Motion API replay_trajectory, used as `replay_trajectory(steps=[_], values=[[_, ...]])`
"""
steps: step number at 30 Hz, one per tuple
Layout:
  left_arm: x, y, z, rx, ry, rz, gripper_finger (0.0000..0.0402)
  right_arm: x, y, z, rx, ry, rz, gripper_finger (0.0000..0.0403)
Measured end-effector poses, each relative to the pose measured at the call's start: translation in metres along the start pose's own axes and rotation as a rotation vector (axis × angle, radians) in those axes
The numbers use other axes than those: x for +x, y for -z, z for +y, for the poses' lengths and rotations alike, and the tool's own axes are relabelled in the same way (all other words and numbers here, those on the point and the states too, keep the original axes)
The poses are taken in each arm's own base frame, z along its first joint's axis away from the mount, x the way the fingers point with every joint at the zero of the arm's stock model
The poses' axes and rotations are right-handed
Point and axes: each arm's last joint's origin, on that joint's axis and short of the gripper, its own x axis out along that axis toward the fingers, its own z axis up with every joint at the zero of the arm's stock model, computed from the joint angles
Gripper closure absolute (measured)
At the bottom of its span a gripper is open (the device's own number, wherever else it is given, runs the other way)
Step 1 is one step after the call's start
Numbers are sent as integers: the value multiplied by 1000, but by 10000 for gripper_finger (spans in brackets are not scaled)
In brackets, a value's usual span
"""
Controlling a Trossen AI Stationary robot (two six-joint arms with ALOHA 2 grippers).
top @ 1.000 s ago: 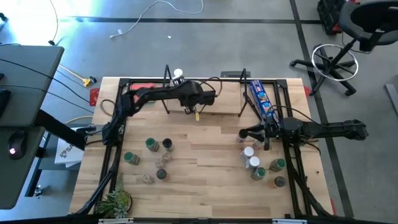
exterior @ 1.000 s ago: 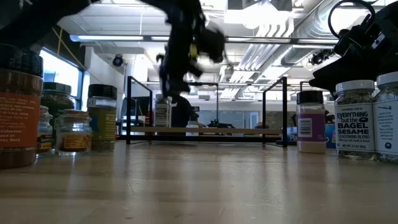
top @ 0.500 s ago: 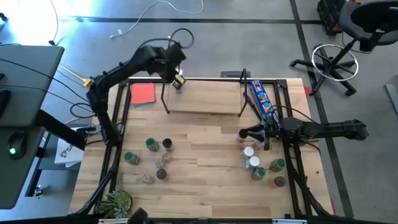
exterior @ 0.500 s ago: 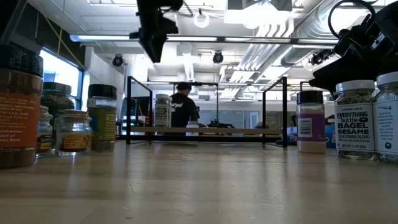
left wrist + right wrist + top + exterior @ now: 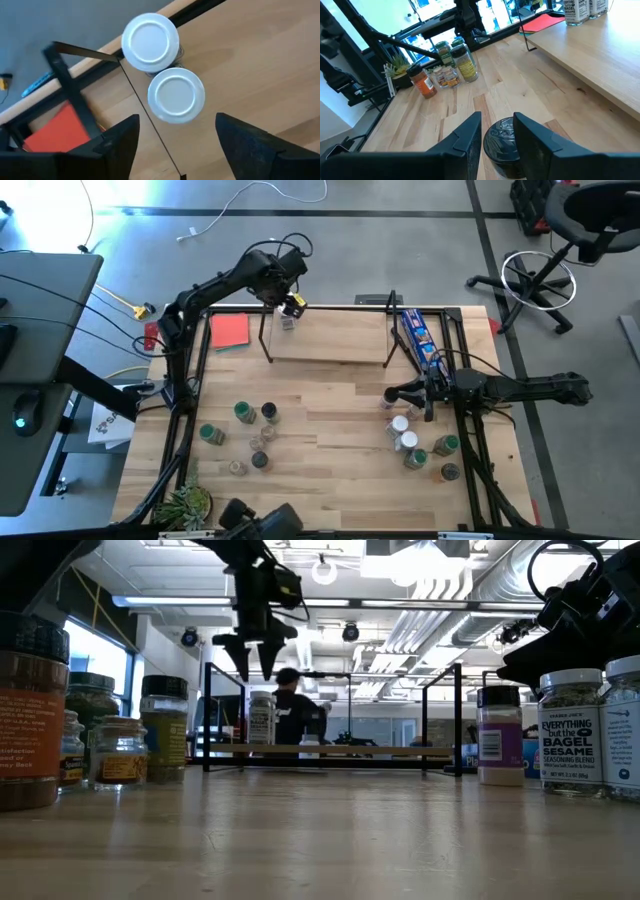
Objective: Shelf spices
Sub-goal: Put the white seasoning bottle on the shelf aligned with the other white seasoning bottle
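The shelf (image 5: 335,340), a light board in a black wire frame, stands at the table's far middle. Two white-lidded spices (image 5: 150,42) (image 5: 176,95) stand side by side on its left end; the high view shows one jar (image 5: 288,323). My left gripper (image 5: 291,304) hangs open straight above them, pointing down, its fingers (image 5: 117,147) apart on either side of the nearer lid and clear of it. Loose spices stand in a left group (image 5: 245,435) and a right group (image 5: 420,445). My right gripper (image 5: 497,137) waits open at the table's right, over a black-lidded jar (image 5: 502,142).
A long blue packet (image 5: 420,340) lies beside the shelf's right end and a red card (image 5: 230,330) beside its left end. A small plant (image 5: 185,502) sits at the near left corner. A person (image 5: 290,710) shows in the room beyond the shelf.
My left gripper has swung from over the shelf's left end toward its far left corner, rolling about its own line until it points down. Its fingers, shut half a second ago, now stand apart above the white-lidded jars.
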Motion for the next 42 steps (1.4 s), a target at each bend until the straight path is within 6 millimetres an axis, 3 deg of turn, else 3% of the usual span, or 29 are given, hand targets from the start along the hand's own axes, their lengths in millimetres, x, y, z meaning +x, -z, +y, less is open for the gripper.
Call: replay_trajectory(steps=[10, 24, 42], values=[[19, -4, -12, 1, -62, 1, 142, 0, 0, 0, 0, 0, 0, 295], [21, -7, -12, -38, -62, -30, 142, 0, 0, 0, 0, 0, 0, 295], [24, -5, -13, -49, -72, -22, 176, 0, 0, 0, 0, 0, 0, 295]])
